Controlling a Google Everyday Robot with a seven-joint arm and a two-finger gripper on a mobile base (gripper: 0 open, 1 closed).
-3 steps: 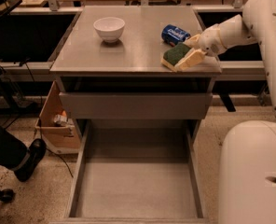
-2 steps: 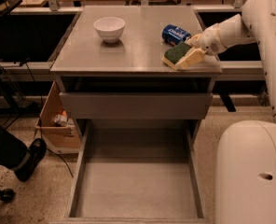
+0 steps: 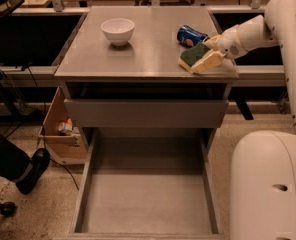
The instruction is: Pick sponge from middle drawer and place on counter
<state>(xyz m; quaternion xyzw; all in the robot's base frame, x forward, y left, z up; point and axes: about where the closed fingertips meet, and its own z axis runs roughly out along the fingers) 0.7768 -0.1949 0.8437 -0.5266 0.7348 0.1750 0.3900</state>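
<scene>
Most of the task looks done: the sponge (image 3: 198,58) is out of the open drawer (image 3: 145,199) and seems to rest, tilted, on the surface (image 3: 148,54), just in front of the can (image 3: 190,35). The gripper (image 3: 211,54) reaches in just right of the can, its fingers opening to release the sponge. By my judgement only retreat remains. The sponge has a rough dark green face over soft tan foam, with a wavy outline. The surface is smooth, faintly glossy grey. The can is blue and lies on its side. A round white bowl (image 3: 117,30) stands well left of the can.
</scene>
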